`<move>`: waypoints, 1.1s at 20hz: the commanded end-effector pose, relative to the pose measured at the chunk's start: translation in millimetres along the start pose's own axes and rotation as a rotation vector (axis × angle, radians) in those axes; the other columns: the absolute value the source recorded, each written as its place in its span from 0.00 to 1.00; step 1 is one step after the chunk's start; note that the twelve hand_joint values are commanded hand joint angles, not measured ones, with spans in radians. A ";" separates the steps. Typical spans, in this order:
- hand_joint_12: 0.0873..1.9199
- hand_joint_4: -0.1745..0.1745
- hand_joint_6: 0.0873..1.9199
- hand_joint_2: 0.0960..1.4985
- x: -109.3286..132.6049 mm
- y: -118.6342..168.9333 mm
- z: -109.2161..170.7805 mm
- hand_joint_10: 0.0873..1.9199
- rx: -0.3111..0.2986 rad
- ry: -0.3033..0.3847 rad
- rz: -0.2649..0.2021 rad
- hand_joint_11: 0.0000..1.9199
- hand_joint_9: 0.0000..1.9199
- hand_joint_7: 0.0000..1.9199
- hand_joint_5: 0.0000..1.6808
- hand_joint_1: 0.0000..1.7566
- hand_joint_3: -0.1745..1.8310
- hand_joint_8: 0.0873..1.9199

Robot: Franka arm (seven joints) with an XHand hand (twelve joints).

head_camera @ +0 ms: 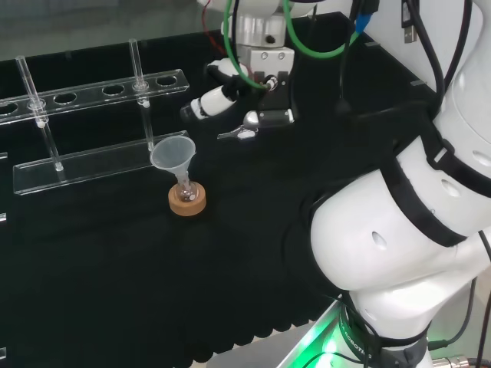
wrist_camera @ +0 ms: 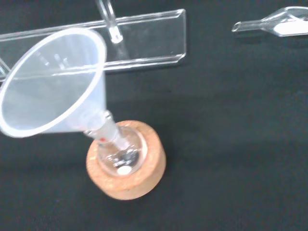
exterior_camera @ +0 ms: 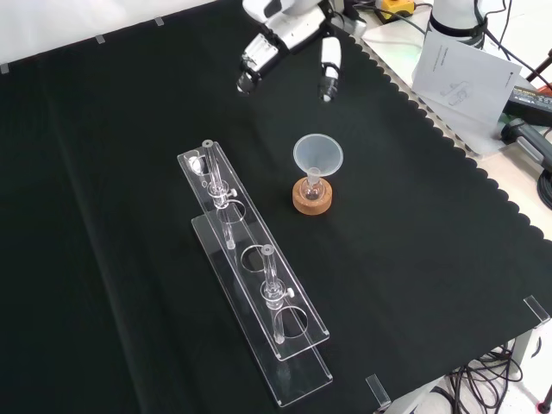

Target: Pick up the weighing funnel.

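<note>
The weighing funnel (head_camera: 234, 133) is a small clear scoop with a short stem. It lies on the black cloth just past the end of the rack nearest my hand, and the wrist view shows it lying free (wrist_camera: 274, 23). My hand (head_camera: 265, 77) hangs over it with the fingers (head_camera: 219, 98) spread and fairly straight. One fingertip looks close above the scoop in the head view, but it is well clear of it. In the front view my hand (exterior_camera: 289, 30) comes in at the top, fingers (exterior_camera: 329, 60) pointing down at the cloth.
The big funnel (head_camera: 173, 152) (exterior_camera: 317, 155) (wrist_camera: 53, 82) stands in a small flask on a cork ring (head_camera: 186, 202) (exterior_camera: 312, 200) (wrist_camera: 127, 185). A clear test-tube rack (head_camera: 92, 161) (exterior_camera: 259, 285) holds two tubes. Papers and cables (exterior_camera: 457, 65) lie beyond the cloth's edge.
</note>
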State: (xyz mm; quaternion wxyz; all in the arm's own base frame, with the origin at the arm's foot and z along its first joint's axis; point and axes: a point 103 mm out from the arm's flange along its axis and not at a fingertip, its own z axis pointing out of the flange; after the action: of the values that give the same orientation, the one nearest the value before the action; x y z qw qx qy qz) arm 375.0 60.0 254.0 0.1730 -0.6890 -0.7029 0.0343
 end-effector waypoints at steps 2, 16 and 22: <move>0.78 0.31 0.00 0.47 -49.3 9.1 -21.0 0.38 -0.019 -0.007 0.032 0.13 0.14 0.03 0.15 0.26 0.15 0.34; 0.73 0.35 0.00 0.47 -103.4 84.9 -9.6 0.31 0.058 -0.133 0.053 0.17 0.23 0.12 0.25 0.47 0.22 0.33; 0.72 0.38 0.00 0.42 -106.9 115.5 5.3 0.29 0.112 -0.170 0.028 0.18 0.26 0.15 0.30 0.48 0.30 0.32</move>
State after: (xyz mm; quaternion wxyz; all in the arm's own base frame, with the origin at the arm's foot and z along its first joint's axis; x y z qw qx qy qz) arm 454.4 -32.4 218.9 0.1555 -0.6985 -0.6922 0.0942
